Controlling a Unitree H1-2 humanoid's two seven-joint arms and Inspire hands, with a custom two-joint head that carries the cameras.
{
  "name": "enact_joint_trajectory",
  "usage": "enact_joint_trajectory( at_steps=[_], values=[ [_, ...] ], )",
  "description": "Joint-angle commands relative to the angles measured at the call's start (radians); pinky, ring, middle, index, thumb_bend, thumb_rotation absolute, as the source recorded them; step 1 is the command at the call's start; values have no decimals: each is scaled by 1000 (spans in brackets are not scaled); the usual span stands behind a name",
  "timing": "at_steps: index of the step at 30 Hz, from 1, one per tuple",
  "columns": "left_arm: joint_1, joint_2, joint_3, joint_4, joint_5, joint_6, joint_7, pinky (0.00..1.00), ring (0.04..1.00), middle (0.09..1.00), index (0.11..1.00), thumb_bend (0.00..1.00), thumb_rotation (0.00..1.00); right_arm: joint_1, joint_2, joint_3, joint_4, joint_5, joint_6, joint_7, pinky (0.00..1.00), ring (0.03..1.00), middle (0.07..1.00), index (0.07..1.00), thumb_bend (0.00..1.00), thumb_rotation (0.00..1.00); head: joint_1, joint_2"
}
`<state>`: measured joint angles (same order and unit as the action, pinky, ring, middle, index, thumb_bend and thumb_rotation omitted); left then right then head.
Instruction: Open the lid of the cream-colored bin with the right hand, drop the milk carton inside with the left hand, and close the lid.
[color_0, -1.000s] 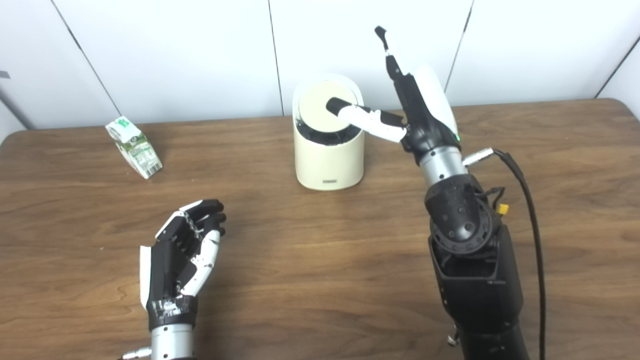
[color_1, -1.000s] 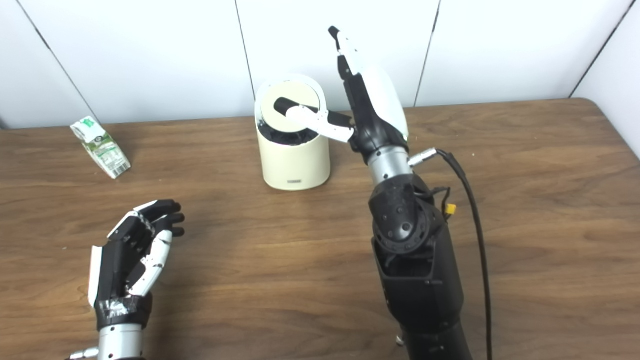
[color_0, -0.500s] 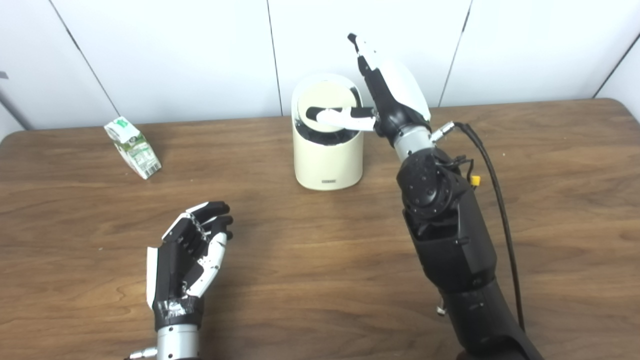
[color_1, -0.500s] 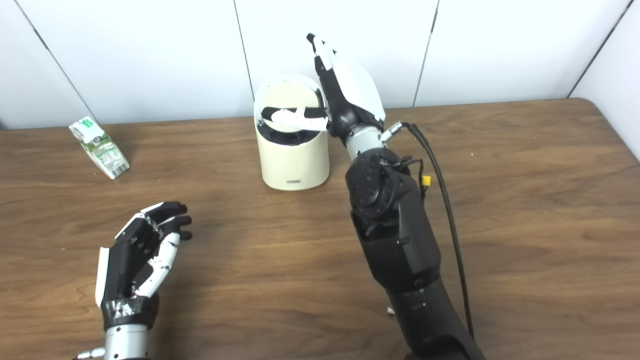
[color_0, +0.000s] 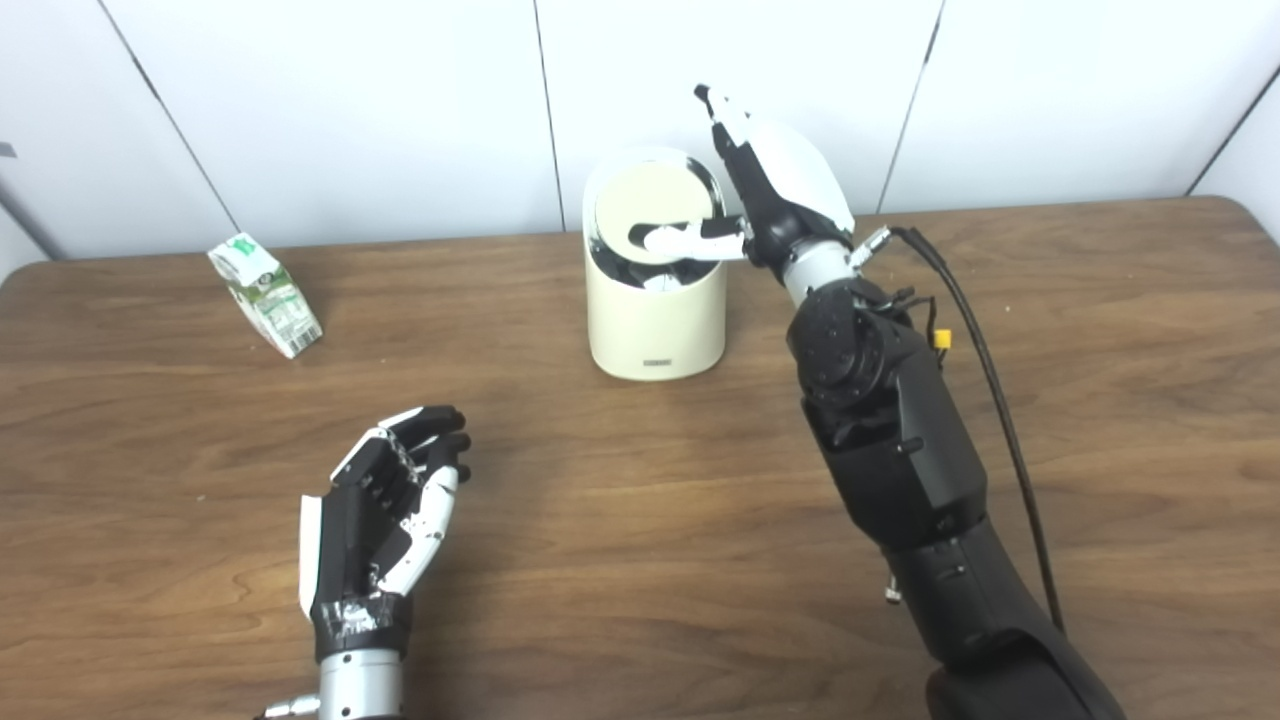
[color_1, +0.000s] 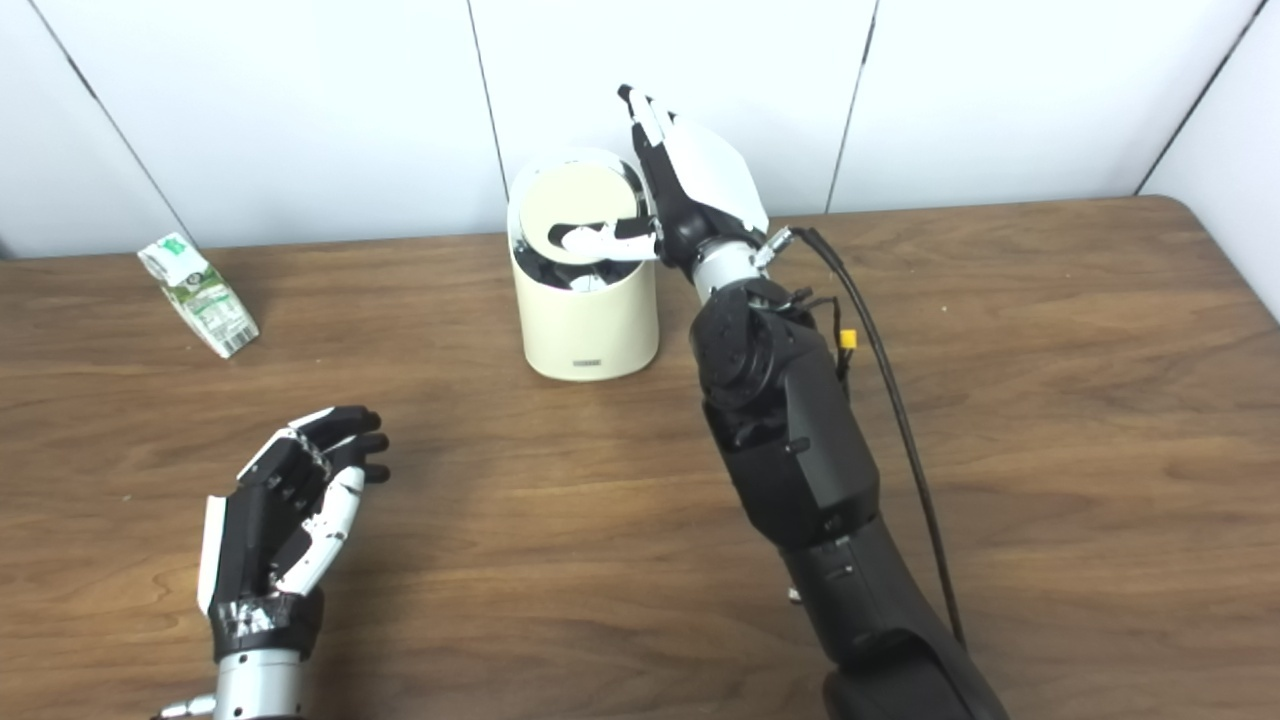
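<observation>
As the right hand (color_0: 775, 190) pushed further against the lid (color_0: 655, 200) of the cream-colored bin (color_0: 655, 320), the lid sat much as it had a second before, and the dark opening below it stayed about as wide. Its thumb lay across the lid while its other fingers (color_0: 722, 115) stood straight and together (holding nothing). The milk carton (color_0: 265, 295) stayed on the table (color_0: 640, 520) far to the left, and the left hand (color_0: 385, 510), loosely spread and empty, had drifted only slightly, so I judged that picking up the carton came next.
</observation>
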<state>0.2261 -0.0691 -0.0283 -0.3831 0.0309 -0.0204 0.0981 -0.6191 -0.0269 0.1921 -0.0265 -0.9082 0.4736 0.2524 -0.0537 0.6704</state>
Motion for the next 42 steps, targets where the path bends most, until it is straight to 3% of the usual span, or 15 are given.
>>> enact_joint_trajectory(
  at_steps=[1,17,27,33,42],
  values=[
    [36,-11,-3,-13,5,-19,-2,573,657,679,666,303,201,-47,-5,-10,-15,-26,-4,8,1000,1000,1000,1000,549,433,-2,1],
    [31,-16,-8,-3,4,-23,0,569,652,676,665,293,195,-61,-59,5,49,-22,-7,-33,1000,1000,1000,1000,534,452,-2,-12],
    [29,-21,-20,16,19,-40,8,569,652,675,666,296,184,-41,-94,43,46,-9,-8,-45,1000,1000,1000,1000,651,294,19,-40],
    [32,-24,-27,18,21,-48,10,561,652,675,664,298,169,-28,-112,76,32,-36,-6,-42,1000,1000,1000,1000,701,294,23,-47],
    [33,-26,-30,11,21,-38,15,564,655,678,666,302,158,-22,-106,79,24,-87,-4,-5,1000,1000,1000,1000,908,155,20,-56]
  ],
)
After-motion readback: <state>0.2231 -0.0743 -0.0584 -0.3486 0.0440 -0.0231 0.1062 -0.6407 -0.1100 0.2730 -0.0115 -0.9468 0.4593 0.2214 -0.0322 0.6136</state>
